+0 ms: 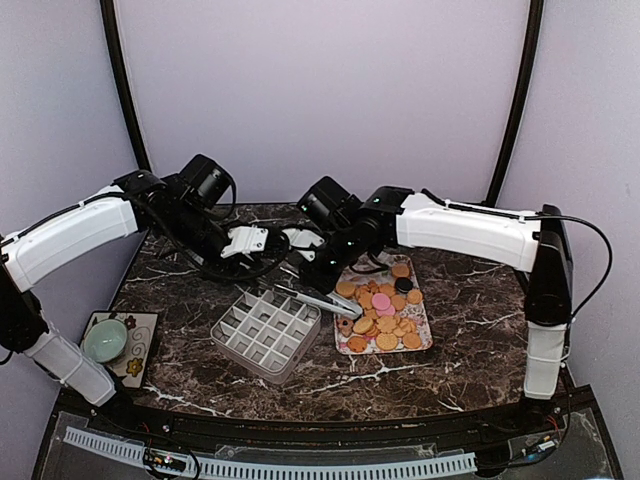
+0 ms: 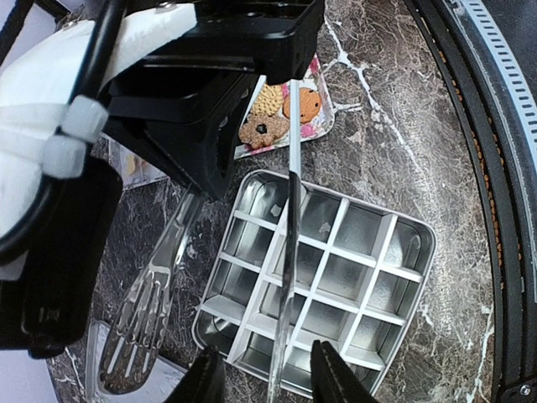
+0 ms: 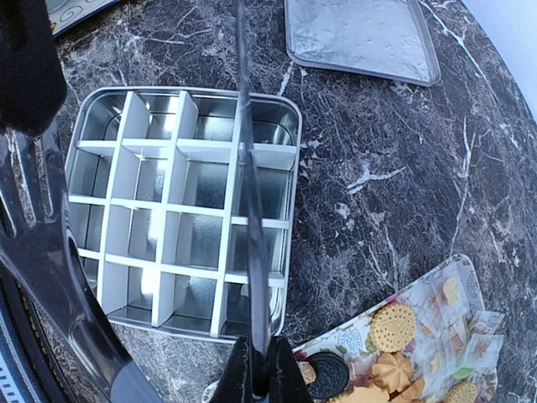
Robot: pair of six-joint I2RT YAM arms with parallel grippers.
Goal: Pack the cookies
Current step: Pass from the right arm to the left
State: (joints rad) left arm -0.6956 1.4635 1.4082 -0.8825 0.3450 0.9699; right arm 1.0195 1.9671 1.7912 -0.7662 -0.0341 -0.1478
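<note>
Nearest the overhead camera are the two arm bases, at the front edge of the dark marble desk [image 1: 470, 300], with both white arms reaching in to meet over its middle.

Below their meeting point sits a metal tin [image 1: 262, 332] divided into a grid of cells, every cell showing bare metal. Just beside it on the right is a flower-patterned tray [image 3: 336, 340]. All the cookies [image 1: 385, 310] lie heaped on this tray: mostly round golden-orange ones, with a pink one [image 1: 381, 300] and a black sandwich round [image 3: 327, 374] among them. A flat silvery lid [image 3: 361, 34] rests on the desk beyond the tin. At the far left, a pale green bowl [image 1: 105, 340] stands on a patterned mat [image 1: 138, 345].

Metal tongs [image 2: 143, 323] hang above the tin. One arm ends in a slotted fork, and the other is seen edge-on as a thin strip crossing the grid.

The right tool [image 3: 260, 378] is pinched together on that thin strip. The left tool [image 2: 268, 382] has its fingers [image 2: 336, 378] apart, one on either side of the same strip, with a gap showing on each side.
</note>
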